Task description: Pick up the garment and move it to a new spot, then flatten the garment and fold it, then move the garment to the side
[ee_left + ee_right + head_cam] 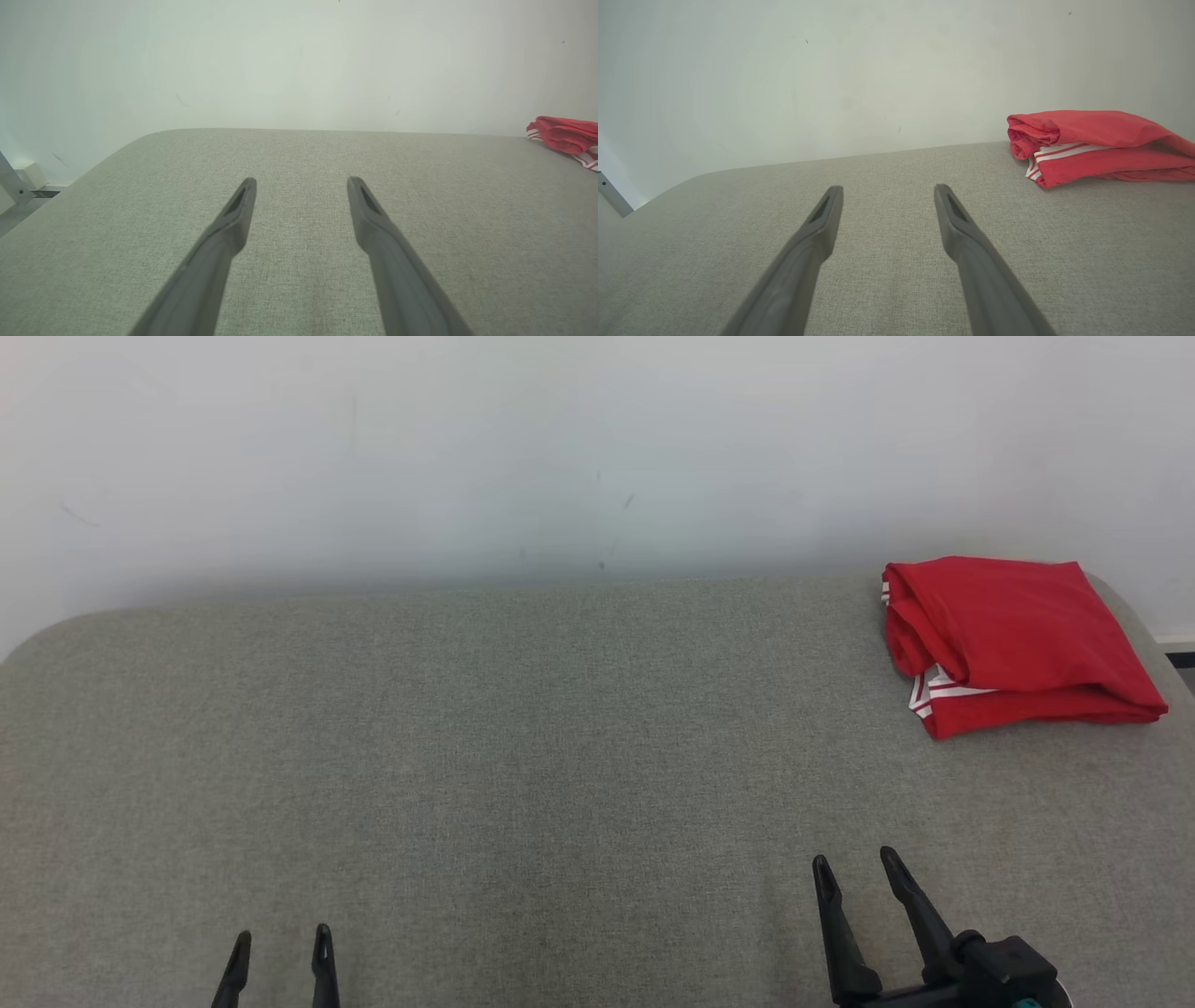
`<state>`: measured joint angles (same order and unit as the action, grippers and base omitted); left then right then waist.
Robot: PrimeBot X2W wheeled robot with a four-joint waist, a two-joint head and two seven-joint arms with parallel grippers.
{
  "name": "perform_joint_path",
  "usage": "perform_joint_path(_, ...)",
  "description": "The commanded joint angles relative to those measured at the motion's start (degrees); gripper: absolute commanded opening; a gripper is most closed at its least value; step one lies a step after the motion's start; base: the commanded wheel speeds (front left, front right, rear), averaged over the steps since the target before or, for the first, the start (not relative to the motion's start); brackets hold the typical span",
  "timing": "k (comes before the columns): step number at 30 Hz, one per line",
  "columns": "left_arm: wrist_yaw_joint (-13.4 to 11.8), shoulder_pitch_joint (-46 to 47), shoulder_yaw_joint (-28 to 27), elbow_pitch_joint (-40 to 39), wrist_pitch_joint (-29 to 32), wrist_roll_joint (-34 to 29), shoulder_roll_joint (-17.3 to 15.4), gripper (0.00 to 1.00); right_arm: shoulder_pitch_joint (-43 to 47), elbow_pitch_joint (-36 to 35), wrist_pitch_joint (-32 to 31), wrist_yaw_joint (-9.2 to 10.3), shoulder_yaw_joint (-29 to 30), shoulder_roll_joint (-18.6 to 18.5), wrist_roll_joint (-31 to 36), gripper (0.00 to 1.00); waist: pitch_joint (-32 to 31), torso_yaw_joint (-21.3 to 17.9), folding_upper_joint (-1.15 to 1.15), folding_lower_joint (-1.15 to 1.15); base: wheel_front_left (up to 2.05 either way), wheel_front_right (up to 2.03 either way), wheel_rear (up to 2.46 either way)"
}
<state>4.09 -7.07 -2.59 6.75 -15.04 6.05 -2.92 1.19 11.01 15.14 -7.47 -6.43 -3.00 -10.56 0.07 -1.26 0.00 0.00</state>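
Note:
The garment (1013,639) is red with white stripes and lies folded in a compact stack at the far right corner of the grey padded table (523,737). It also appears at the right edge of the left wrist view as the garment (567,137), and upper right in the right wrist view as the garment (1097,144). My left gripper (283,936) is at the near left, open and empty, well away from the cloth. My right gripper (854,861) is at the near right, open and empty, a good way in front of the garment. Both hover over bare fabric, as shown by the left gripper (301,179) and the right gripper (887,189).
A pale wall (560,457) rises directly behind the table's far edge. The table's corners are rounded, and its right edge runs close to the garment. A small pale box (30,175) and a metal strut sit beyond the table's left side.

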Motion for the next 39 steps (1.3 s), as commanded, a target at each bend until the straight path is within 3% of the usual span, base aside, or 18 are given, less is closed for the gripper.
perform_joint_path(1, 0.0, 0.0, 0.0, 0.1, 0.0, 0.0, 0.0, 0.0, 0.0, 0.0, 0.0, 0.0, 0.0, 0.0, 0.0, 0.0, 0.0, 0.0, 0.0, 0.0, 0.0, 0.0, 0.0)
perform_joint_path(5, 0.0, 0.3, 0.0, 2.4, 0.3, 0.8, 0.2, 0.0, 0.5, 1.8, -0.2, 0.0, 0.1, 0.0, -0.7, 0.0, 0.0, 0.0, 0.0, 0.0, 0.0, 0.0, 0.0)
perform_joint_path(39, 1.5, 10.1, 1.7, 8.4, 5.3, 36.1, 0.1, 0.0, -8.1, 7.6, -11.1, -0.01, 7.2, -1.5, -33.9, 0.0, 0.2, 0.4, 0.0, 0.0, 0.0, 0.0, 0.0)
